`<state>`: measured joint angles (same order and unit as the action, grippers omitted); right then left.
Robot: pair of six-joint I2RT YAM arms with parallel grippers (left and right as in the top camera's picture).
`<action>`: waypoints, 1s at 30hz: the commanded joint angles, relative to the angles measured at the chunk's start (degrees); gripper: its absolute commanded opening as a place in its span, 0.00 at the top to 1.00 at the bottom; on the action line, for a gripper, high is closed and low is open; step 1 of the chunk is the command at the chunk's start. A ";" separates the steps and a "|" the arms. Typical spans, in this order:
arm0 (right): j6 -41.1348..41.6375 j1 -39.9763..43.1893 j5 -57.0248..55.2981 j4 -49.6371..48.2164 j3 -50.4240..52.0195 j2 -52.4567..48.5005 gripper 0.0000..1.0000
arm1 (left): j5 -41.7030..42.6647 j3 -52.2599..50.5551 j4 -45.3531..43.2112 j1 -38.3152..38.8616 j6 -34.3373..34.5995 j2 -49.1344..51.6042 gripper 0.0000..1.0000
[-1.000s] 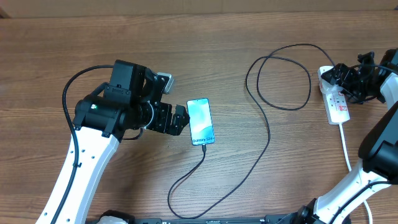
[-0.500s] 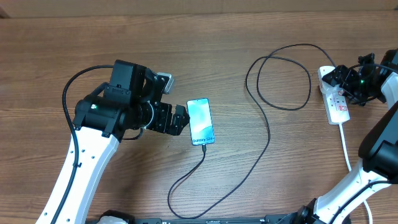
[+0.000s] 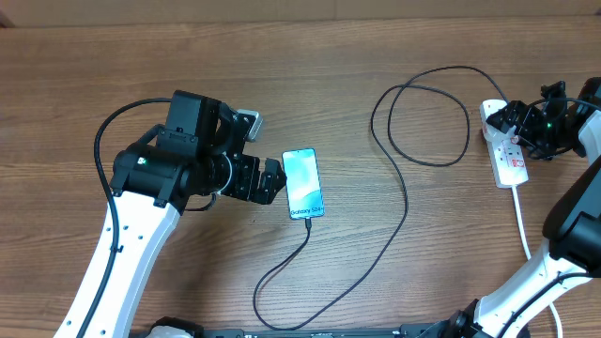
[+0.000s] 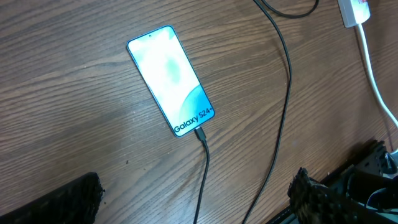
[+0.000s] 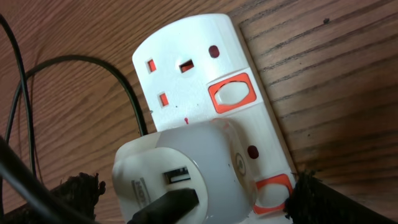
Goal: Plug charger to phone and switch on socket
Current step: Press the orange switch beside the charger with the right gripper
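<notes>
The phone (image 3: 303,183) lies face up mid-table with its light-blue screen lit; in the left wrist view (image 4: 171,78) the "Galaxy" text is at its near end. The charger's black cable (image 3: 406,202) has its tip in the phone's near end (image 4: 200,132) and loops across to the socket (image 3: 510,158). My left gripper (image 3: 272,180) is open and empty just left of the phone; its fingers (image 4: 193,196) are wide apart. My right gripper (image 3: 516,120) hovers open over the socket's far end (image 5: 186,81), straddling a white adapter (image 5: 205,155) with a black plug in it.
Two red-ringed switches show on the socket, one beside the free outlet (image 5: 232,93) and one by my right finger (image 5: 272,193). The thick white cord (image 3: 522,225) runs toward the table's front. The cable's slack loops lie at centre right (image 3: 423,113) and front (image 3: 268,300).
My right gripper has shifted very slightly over the socket's far end. The left arm, phone and cable have not moved.
</notes>
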<state>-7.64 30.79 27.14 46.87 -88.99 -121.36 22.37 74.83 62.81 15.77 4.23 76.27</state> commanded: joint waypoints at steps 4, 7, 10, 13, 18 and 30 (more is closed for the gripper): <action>2.01 -1.49 2.69 1.27 0.55 -2.51 0.00 | 1.01 0.87 -0.04 0.39 -1.27 -0.96 0.01; 1.92 -1.49 2.23 1.75 -0.48 -2.51 0.00 | 1.03 0.87 -0.04 0.39 -1.27 -0.96 0.01; 1.77 -1.49 2.27 2.36 -0.96 -2.51 0.00 | 1.03 0.87 -0.04 0.39 -1.27 -0.96 0.01; 1.75 -1.53 2.51 2.43 -1.31 -2.51 0.00 | 1.03 0.87 -0.04 0.39 -1.27 -0.96 0.01; 1.29 -1.53 2.45 3.26 -3.04 -2.51 0.00 | 1.01 0.87 -0.04 0.39 -1.27 -0.96 0.01; -0.15 -1.64 3.45 3.61 -4.74 -2.47 0.00 | 1.01 0.87 -0.04 0.39 -1.27 -0.96 0.00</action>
<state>-7.53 30.61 27.83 50.17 -92.09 -122.45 22.37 74.83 62.81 15.77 4.21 76.27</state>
